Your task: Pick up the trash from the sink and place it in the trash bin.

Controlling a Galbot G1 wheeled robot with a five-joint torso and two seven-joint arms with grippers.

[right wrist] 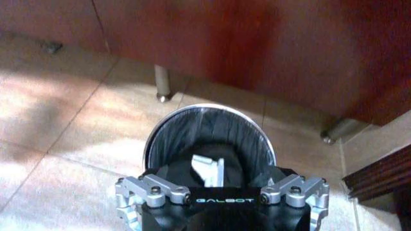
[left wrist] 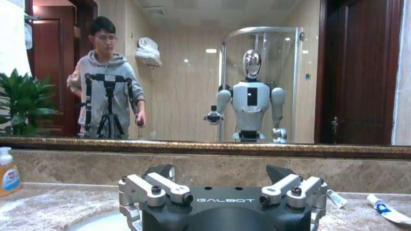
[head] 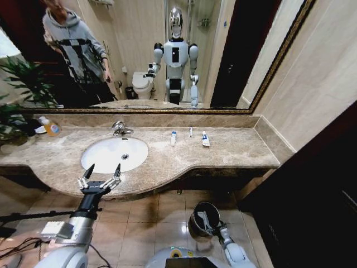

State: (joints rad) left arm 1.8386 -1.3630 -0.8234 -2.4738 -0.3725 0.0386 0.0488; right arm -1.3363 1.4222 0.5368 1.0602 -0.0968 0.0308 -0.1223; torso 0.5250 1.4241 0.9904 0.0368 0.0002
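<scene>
- The left gripper [head: 101, 172] hovers at the near edge of the marble counter [head: 234, 148], just in front of the white oval sink [head: 106, 156]; its two fingers stand wide apart with nothing between them.
- Trash lies on the counter to the right of the sink, near the back wall: a white tube with blue marks [head: 173, 138], a thin white stick [head: 190, 132] and a second white tube with blue marks [head: 205, 139], each apart from the others.
- An orange-yellow soap bottle [head: 51, 128] stands at the far left of the counter, beside a green plant [head: 22, 84].
- A chrome faucet [head: 118, 129] rises behind the sink.
- The right gripper [right wrist: 222, 180] hangs low over the trash bin [right wrist: 173, 134] on the tiled floor [head: 162, 215], right of the sink and below the counter; its fingers are wide apart.
- A white item [right wrist: 209, 169] lies inside the black-lined bin.
</scene>
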